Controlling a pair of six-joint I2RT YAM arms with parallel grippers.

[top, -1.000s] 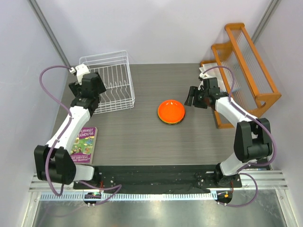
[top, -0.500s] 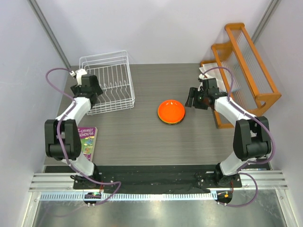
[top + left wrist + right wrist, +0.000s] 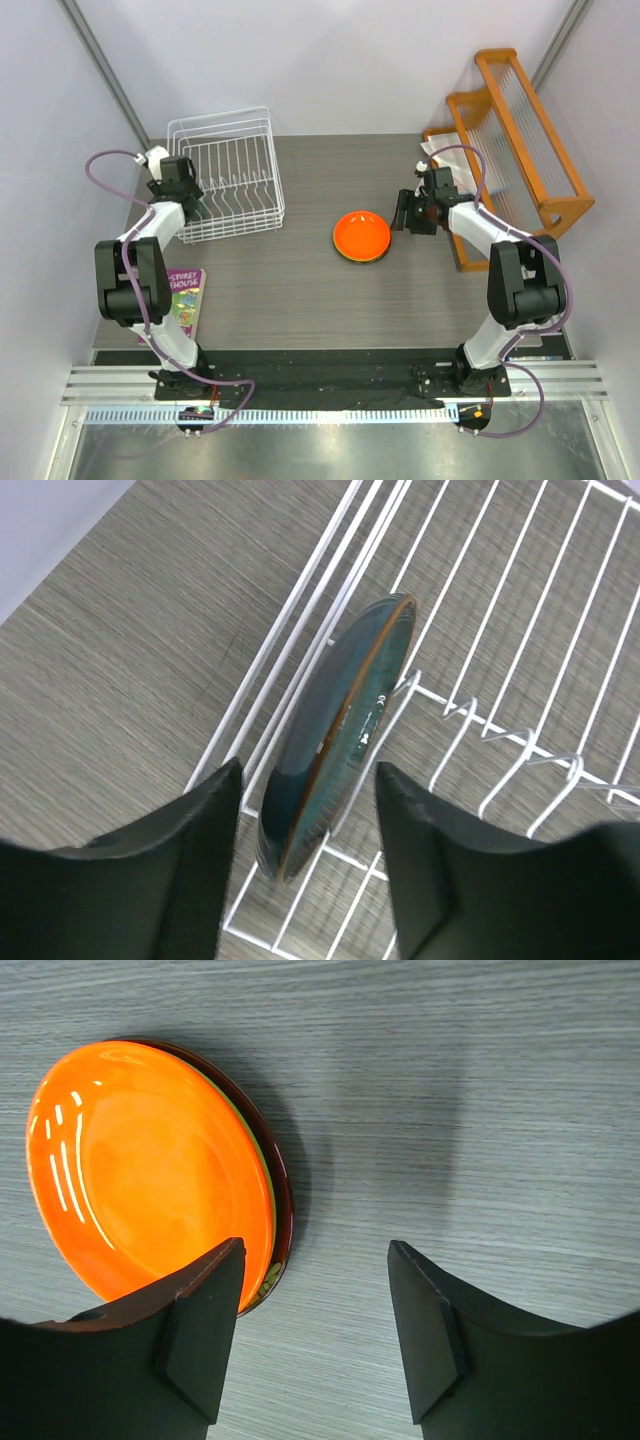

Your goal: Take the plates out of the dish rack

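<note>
A dark teal plate (image 3: 340, 740) with an orange-brown rim stands on edge at the left side of the white wire dish rack (image 3: 298, 590) (image 3: 222, 122). My left gripper (image 3: 308, 860) (image 3: 183, 192) straddles the plate's lower end, open, with a narrow gap on each side. In the top view my arm hides this plate. An orange plate (image 3: 361, 236) (image 3: 150, 1190) lies mid-table on top of a stack, with a lime green rim (image 3: 268, 1175) and a dark red plate (image 3: 283, 1190) showing beneath. My right gripper (image 3: 315, 1330) (image 3: 405, 213) hangs open and holds nothing, just right of the stack.
An orange wooden rack (image 3: 520, 130) with clear slats stands at the back right, close behind the right arm. A purple book (image 3: 180, 300) lies at the left edge near the left arm. Grey walls close in both sides.
The left arm has folded back toward the rack's left side, and its jaws have narrowed around the teal plate. The right arm has barely moved.
</note>
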